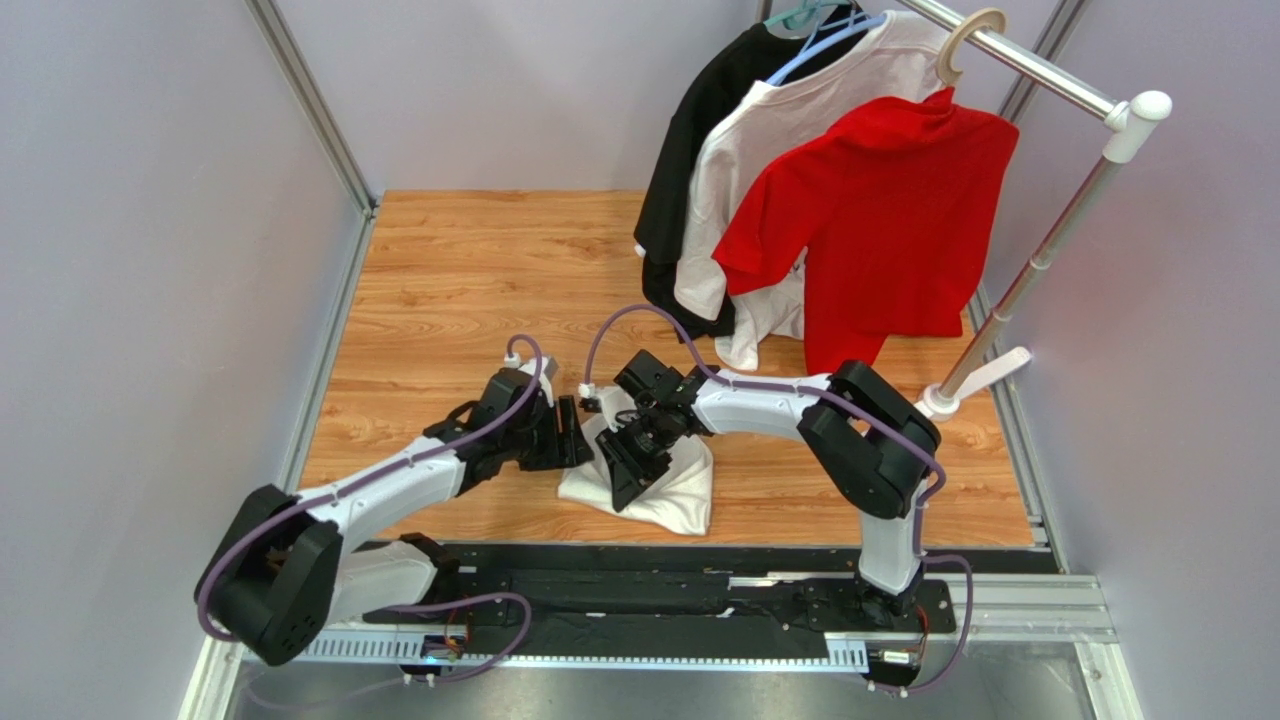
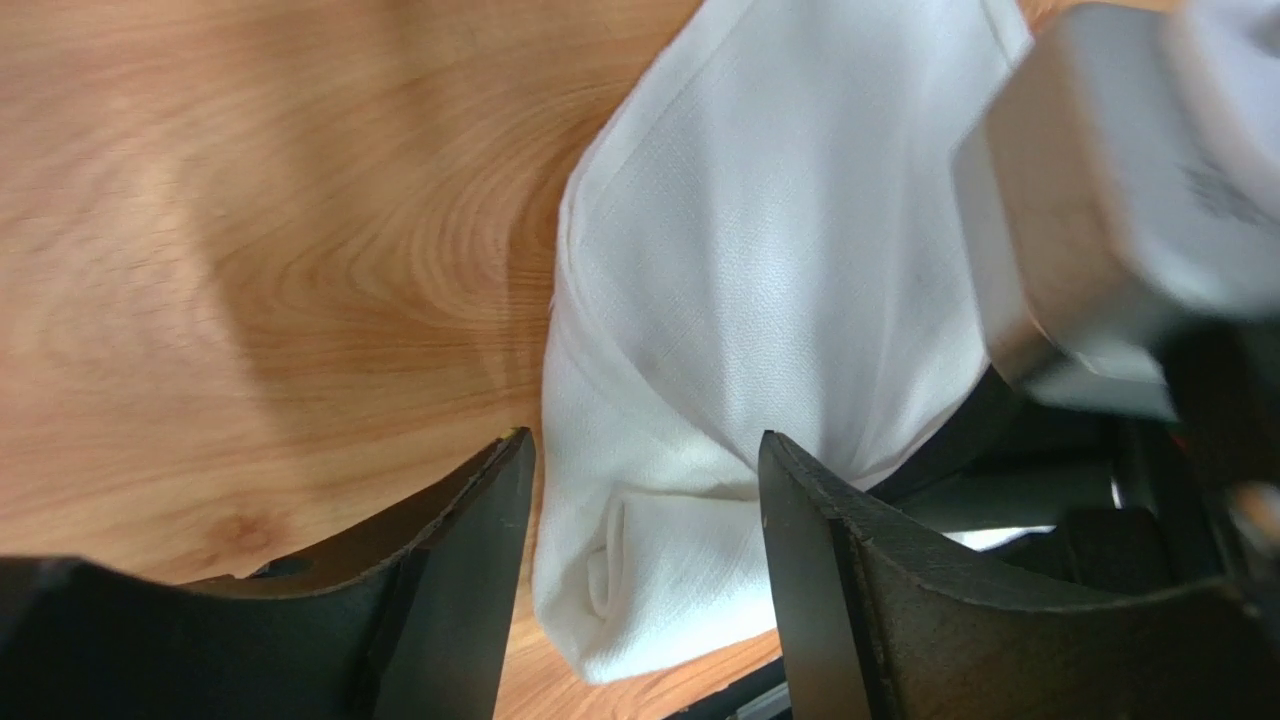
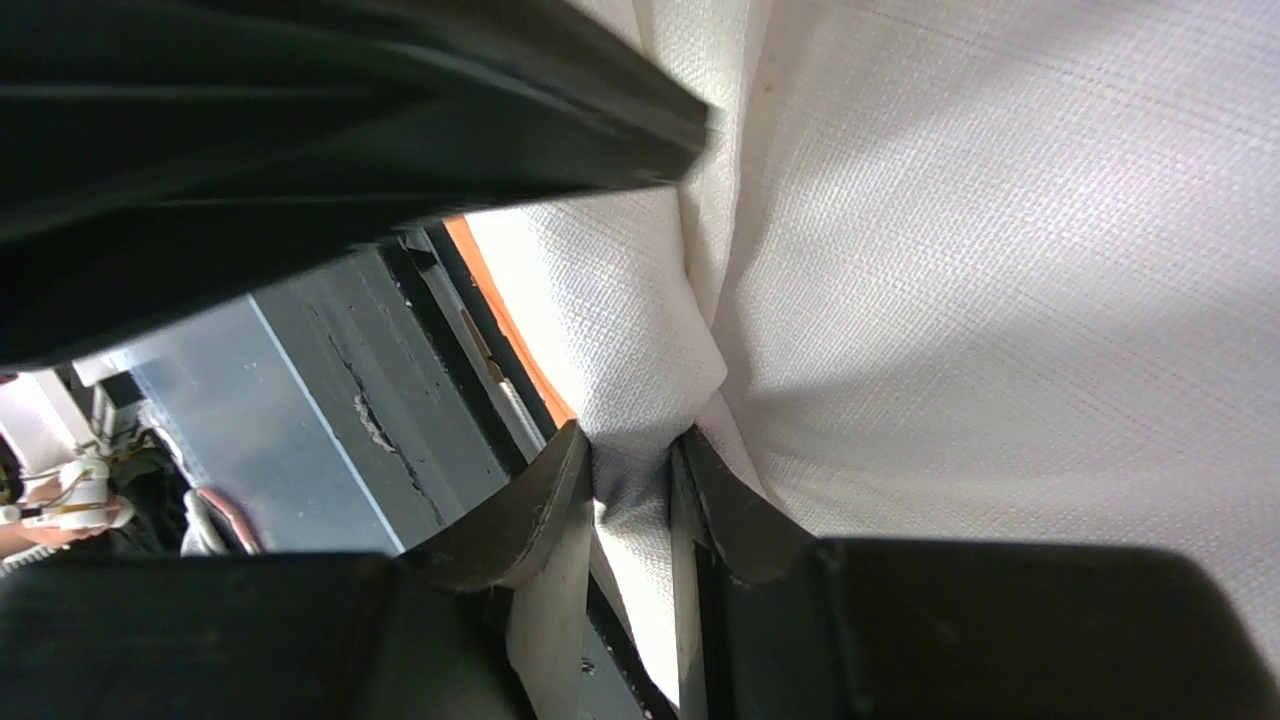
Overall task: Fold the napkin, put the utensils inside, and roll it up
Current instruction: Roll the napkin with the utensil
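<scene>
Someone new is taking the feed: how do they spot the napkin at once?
Start at the wooden tabletop and go to the middle of its near edge. The napkin is the small bunched white cloth lying there, pinched by the right gripper. Unlike the white T-shirt on the clothes rack behind, it lies on the wood, not on a hanger.
</scene>
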Controlling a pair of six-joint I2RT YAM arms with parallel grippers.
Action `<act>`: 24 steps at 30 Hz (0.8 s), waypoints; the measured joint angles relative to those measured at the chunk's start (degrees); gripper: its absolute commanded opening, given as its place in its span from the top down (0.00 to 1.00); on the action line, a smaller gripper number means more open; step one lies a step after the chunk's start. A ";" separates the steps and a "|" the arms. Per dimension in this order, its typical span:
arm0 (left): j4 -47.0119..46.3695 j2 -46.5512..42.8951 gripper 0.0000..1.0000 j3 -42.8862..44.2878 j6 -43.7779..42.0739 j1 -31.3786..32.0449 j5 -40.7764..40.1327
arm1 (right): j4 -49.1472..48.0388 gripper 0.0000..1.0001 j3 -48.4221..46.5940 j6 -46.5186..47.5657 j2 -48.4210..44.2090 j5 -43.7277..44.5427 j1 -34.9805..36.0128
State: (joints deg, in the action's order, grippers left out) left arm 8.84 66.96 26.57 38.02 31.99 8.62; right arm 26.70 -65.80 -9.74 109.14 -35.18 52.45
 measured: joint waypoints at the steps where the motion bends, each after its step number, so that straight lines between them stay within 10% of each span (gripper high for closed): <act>1: 0.92 -1.64 0.33 -0.02 -0.04 0.00 -0.94 | -0.09 0.94 0.07 -0.44 0.09 -0.35 -0.20; 10: 3.30 -18.08 0.35 -5.55 1.73 0.02 -4.20 | 0.52 0.96 -1.36 -1.60 2.95 -5.68 -2.49; 24: -1.42 -14.73 0.45 -9.64 3.76 0.02 -0.31 | 3.13 0.99 -4.48 -1.97 8.83 -15.61 -6.27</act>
State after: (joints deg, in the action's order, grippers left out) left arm 7.42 52.23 16.93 41.78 32.01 8.32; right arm 29.82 -70.28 -11.70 117.97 -50.78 46.17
